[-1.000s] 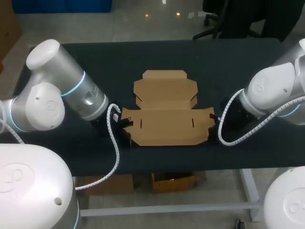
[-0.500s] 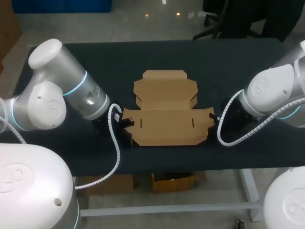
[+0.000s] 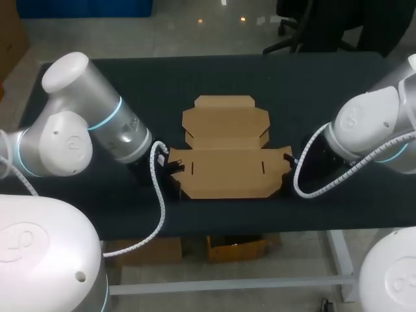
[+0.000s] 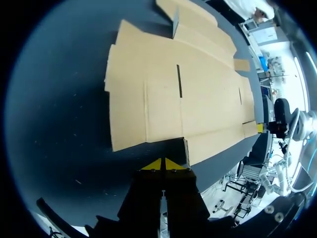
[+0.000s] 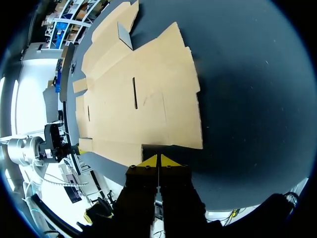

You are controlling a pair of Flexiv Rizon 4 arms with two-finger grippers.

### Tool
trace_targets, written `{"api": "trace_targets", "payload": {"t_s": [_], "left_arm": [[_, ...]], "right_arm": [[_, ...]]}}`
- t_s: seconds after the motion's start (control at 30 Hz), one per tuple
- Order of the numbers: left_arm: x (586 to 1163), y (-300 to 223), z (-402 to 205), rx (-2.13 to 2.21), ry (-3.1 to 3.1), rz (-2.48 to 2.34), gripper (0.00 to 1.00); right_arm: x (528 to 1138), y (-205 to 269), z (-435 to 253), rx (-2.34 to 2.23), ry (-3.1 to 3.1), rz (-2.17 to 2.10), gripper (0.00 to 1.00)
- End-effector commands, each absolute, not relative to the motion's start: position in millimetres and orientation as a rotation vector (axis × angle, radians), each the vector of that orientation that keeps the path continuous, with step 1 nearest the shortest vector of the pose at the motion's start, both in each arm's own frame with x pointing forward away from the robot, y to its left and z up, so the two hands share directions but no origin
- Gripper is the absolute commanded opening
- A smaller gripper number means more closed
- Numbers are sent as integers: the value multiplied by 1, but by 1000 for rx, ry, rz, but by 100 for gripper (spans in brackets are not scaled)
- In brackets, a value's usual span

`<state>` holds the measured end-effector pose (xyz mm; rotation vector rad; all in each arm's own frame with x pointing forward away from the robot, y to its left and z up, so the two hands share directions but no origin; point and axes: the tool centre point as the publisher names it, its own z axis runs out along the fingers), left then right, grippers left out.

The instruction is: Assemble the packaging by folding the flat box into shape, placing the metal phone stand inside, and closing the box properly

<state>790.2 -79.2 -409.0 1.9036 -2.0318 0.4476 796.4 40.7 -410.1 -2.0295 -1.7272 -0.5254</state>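
Observation:
A flat brown cardboard box (image 3: 227,156) lies unfolded in the middle of the black table (image 3: 130,84), with its lid panel (image 3: 224,120) on the far side. My left gripper (image 3: 172,170) sits low at the box's left end. In the left wrist view its yellow tips (image 4: 163,164) are pressed together right at the edge of the cardboard (image 4: 168,94). My right gripper (image 3: 290,166) sits at the box's right end, its tips (image 5: 157,161) also together against the cardboard's (image 5: 143,104) edge. Neither gripper holds anything. No metal phone stand shows in any view.
Bare black tabletop surrounds the box on all sides. The table's front edge (image 3: 227,224) runs close below the box. Both arms' white cables (image 3: 158,201) hang near the box's ends.
My left arm's elbow has shifted slightly to the right. The right arm has shifted slightly to the left, and the box's side flaps have moved slightly inward.

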Motion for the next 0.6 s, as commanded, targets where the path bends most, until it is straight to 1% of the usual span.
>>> {"api": "trace_targets", "payload": {"t_s": [0.03, 0.6], "left_arm": [[791, -83, -408, 1909, -2040, 437, 0], [799, -86, -406, 1939, -2042, 416, 0]], "right_arm": [[799, 40, -410, -2020, -1721, -526, 0], [805, 44, -412, -2002, -1728, -531, 0]]}}
